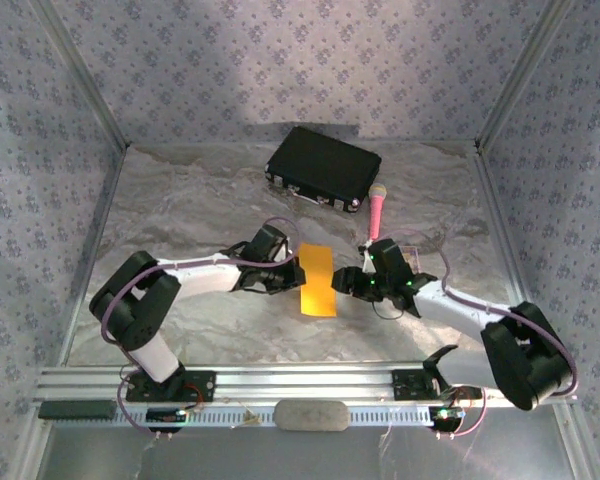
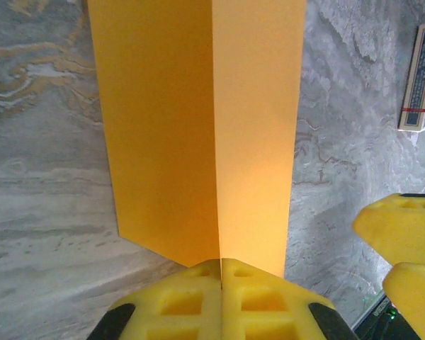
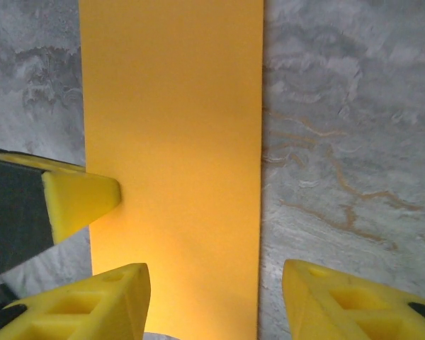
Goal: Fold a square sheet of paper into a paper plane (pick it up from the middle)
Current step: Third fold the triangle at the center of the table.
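with left fingers (image 2: 191, 301) pinching crease of square sheet of paper (image 2: 163, 120), right fingers (image 3: 99, 301) wide astride: hold pinch centred, flatten gently.

One sheet of paper (image 1: 317, 281), orange, creased down the middle. One black case (image 1: 323, 168). One pink microphone (image 1: 377, 208). Two arms, the left arm (image 1: 195, 272) and the right arm (image 1: 460, 310), carrying two grippers: the left gripper (image 2: 219, 263) and the right gripper (image 3: 214, 273). One table (image 1: 180, 210) under them all
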You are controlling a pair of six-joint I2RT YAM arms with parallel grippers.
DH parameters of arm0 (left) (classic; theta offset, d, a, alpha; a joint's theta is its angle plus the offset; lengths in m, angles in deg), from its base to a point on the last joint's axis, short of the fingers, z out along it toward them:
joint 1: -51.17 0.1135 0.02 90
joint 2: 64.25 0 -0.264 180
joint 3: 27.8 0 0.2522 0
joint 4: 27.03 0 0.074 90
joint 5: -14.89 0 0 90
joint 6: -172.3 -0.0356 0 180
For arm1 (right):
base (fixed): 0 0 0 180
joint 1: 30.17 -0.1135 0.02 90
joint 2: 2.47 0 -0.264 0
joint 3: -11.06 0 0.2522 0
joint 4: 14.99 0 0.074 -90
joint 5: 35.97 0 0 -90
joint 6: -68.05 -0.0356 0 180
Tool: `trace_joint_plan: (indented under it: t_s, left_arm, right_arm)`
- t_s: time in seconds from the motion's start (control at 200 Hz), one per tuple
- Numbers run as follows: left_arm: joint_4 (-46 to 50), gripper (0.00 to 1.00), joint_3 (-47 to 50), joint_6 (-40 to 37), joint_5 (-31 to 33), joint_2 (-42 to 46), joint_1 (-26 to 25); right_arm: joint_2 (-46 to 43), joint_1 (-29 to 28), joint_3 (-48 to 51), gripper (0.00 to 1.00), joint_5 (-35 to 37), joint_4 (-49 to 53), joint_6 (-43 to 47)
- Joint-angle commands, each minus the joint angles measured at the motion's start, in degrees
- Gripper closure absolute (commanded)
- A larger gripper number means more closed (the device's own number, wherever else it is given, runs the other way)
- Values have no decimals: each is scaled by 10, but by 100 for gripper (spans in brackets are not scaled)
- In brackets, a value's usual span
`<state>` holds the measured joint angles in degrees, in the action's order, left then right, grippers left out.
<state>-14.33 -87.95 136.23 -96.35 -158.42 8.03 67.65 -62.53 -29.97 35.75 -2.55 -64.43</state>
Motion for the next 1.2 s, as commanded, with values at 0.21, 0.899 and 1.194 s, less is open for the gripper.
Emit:
trace_joint_plan:
  t_s: [0.21,0.899,1.194]
  left_arm:
    - [-1,98,19,8,-15,37,19]
    - [28,98,8,21,-16,50,28]
    - [23,98,11,24,-16,49,28]
  right_arm:
    - [-57,-138,15,45,229,-30,107]
    - [40,-388,-20,42,381,-112,402]
    - [141,-436,-61,40,513,-118,452]
